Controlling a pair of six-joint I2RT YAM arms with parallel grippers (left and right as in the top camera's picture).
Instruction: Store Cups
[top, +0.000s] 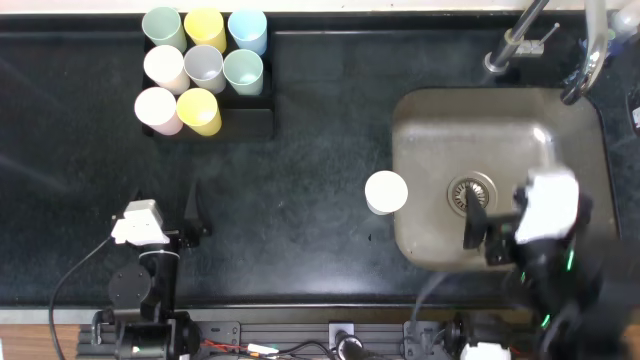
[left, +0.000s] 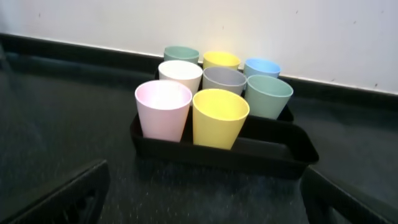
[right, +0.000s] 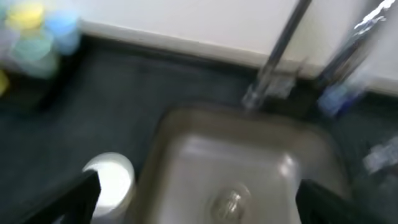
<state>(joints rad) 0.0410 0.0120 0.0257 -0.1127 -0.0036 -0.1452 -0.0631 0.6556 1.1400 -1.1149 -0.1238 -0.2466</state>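
Fetching step: right end effector, fingers apart over the sink, must next grasp the white cup on the counter beside it.

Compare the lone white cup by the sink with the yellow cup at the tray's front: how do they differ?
Colour: the lone cup is white, the front yellow cup yellow.
Place: the lone cup stands on bare counter beside the sink; the front yellow cup sits in the black tray.
Company: the lone cup stands alone; the front yellow cup adjoins a pink cup.
Neither is held.
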